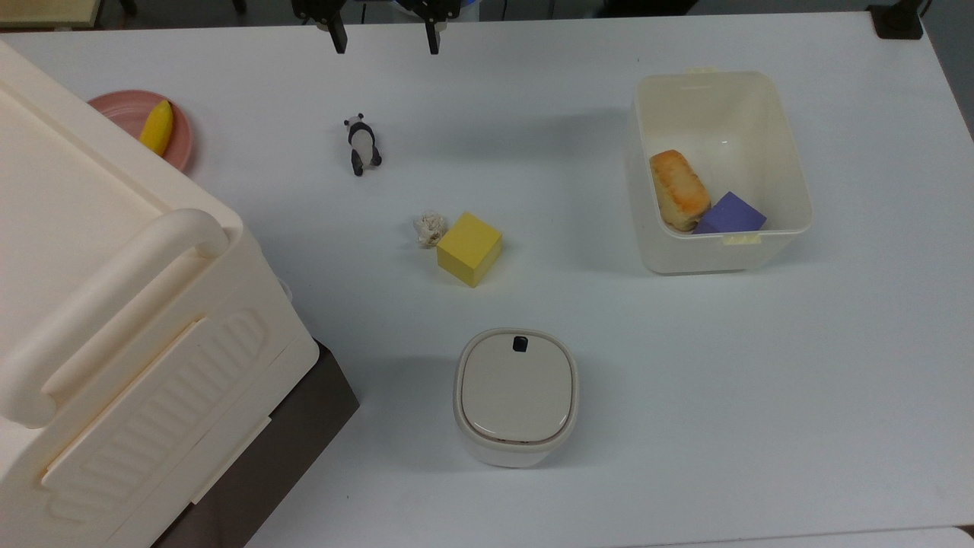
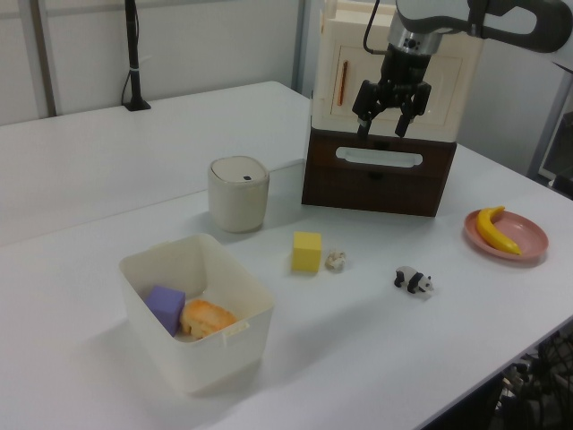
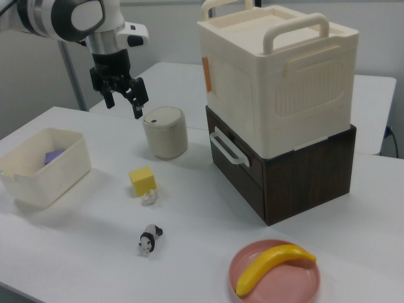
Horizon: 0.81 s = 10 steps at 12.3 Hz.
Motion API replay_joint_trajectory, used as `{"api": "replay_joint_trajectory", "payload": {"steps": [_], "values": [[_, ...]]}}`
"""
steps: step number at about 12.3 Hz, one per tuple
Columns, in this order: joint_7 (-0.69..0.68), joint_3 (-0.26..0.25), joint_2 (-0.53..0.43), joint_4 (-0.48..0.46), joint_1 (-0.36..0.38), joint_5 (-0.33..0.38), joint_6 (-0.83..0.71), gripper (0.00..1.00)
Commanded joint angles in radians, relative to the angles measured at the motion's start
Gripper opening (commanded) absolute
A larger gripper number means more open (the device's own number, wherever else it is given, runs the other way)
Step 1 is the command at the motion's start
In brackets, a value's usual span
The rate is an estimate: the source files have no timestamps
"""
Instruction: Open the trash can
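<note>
while the gripper (image 1: 384,42) hangs high with fingers spread wide, the trash can (image 1: 516,396) sits well below them, black button (image 1: 520,344) on the fingers' side.

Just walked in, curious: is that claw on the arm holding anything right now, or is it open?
Tool: open, holding nothing, hanging in the air above the table, not touching the trash can.

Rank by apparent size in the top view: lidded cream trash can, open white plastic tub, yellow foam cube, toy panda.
Largest to smallest, as the top view shows them:
1. open white plastic tub
2. cream trash can with the flat beige lid
3. yellow cube
4. small black-and-white toy panda
The gaps are clear; none look alike.
</note>
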Motion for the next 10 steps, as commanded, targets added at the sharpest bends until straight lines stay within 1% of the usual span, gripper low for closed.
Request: {"api": "replay_joint_trajectory", "payload": {"steps": [1,2,4,7,10], "values": [[0.012,-0.008,-0.013,0.016,0.0,0.018,-0.087,1.0],[0.014,-0.009,-0.014,0.016,0.002,0.01,-0.099,1.0],[0.012,-0.018,-0.019,0.03,-0.006,0.023,-0.126,1.0],[0.005,-0.004,-0.011,0.05,0.002,0.009,-0.138,1.0],[0.003,-0.012,-0.01,0.053,-0.003,0.007,-0.133,1.0]]}}
